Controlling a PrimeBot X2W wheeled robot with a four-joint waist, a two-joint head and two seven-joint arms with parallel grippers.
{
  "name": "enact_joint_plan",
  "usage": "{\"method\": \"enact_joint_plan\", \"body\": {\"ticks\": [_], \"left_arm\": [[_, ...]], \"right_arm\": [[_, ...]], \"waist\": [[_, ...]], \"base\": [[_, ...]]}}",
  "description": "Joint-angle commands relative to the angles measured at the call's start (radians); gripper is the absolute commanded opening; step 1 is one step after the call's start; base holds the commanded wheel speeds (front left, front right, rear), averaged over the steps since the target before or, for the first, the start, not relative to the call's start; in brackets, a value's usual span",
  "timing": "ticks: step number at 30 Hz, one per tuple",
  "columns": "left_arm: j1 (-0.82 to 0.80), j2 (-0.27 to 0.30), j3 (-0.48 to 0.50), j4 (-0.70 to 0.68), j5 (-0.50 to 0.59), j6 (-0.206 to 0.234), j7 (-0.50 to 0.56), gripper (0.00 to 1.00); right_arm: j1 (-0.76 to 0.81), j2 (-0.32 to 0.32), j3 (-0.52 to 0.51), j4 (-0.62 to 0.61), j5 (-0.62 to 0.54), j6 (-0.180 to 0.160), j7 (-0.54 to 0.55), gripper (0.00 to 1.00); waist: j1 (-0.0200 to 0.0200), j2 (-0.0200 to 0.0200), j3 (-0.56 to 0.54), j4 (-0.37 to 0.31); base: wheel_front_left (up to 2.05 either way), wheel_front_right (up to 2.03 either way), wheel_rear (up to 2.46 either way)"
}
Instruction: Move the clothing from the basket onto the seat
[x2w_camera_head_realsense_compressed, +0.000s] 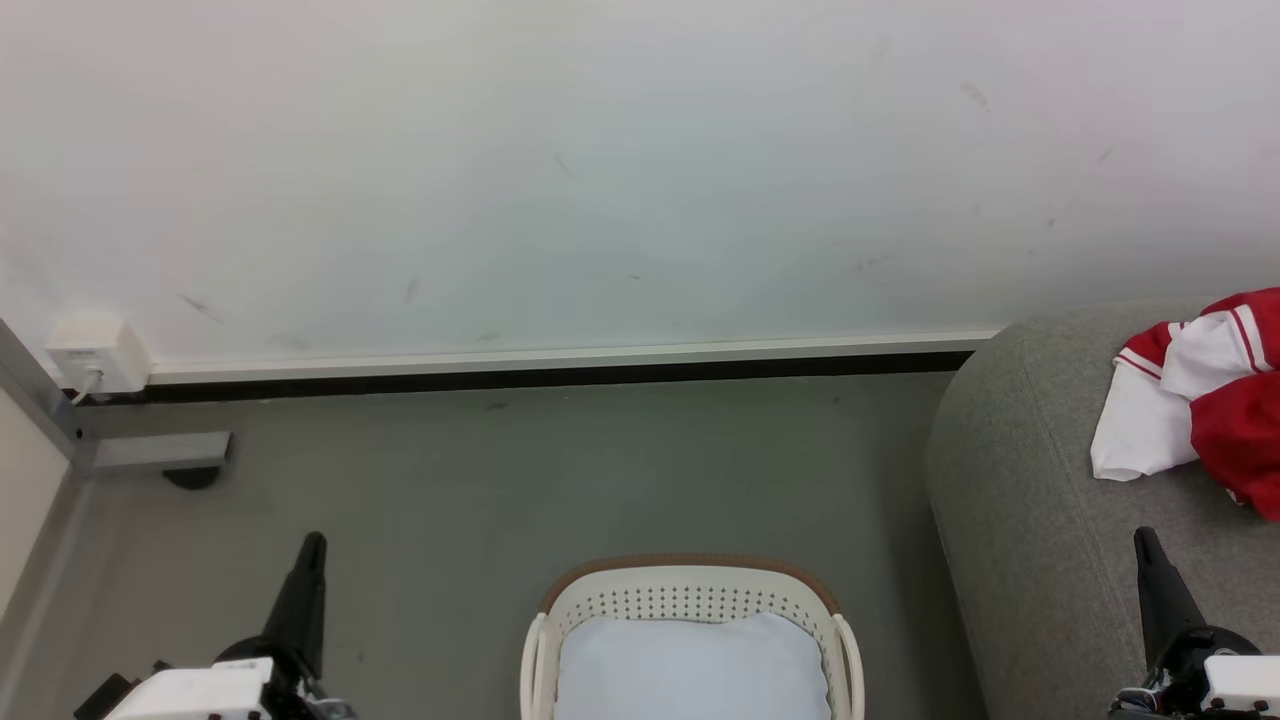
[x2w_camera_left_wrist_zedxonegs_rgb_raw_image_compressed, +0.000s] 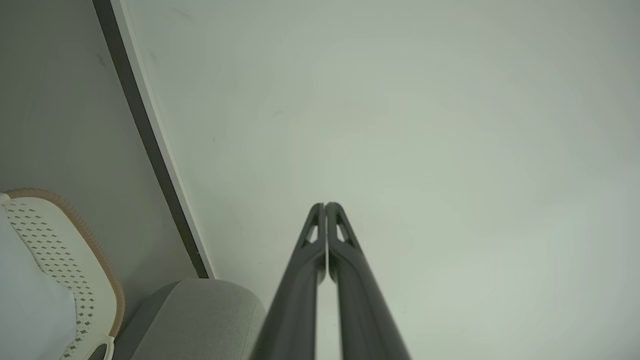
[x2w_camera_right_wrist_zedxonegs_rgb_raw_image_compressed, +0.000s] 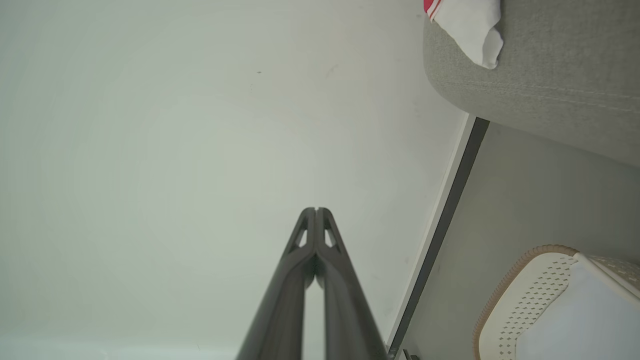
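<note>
At far left a small white wall box sits at the skirting. The left gripper is at lower left, clenched, its two dark fingers pressed together on nothing, pointing toward the wall above the grey floor. At bottom centre stands the basket, holding a pale bluish-white pad. To its right is the seat. The clothing lies crumpled on the seat's top at the right edge, red with a white panel hanging toward the basket side. The right gripper, also clenched and empty, hovers over the seat just below the clothing, apart from it; the left gripper is well apart, the basket between.
</note>
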Motion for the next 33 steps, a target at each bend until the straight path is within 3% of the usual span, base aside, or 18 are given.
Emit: {"method": "enact_joint_plan", "body": {"ticks": [1, 33], "left_arm": [[-0.006, 0.006, 0.003, -0.002, -0.014, -0.004, 0.005, 0.00], [-0.006, 0.006, 0.003, -0.002, -0.014, -0.004, 0.005, 0.00]], "right_arm": [[-0.005, -0.007, -0.004, -0.006, 0.001, -0.002, 0.005, 0.00], [-0.005, -0.007, -0.004, -0.006, 0.001, -0.002, 0.005, 0.00]], "waist": [[0.0000, 0.0000, 0.000, 0.000], [0.0000, 0.0000, 0.000, 0.000]], "base": [[0.00, 0.00, 0.00], [0.00, 0.00, 0.00]]}}
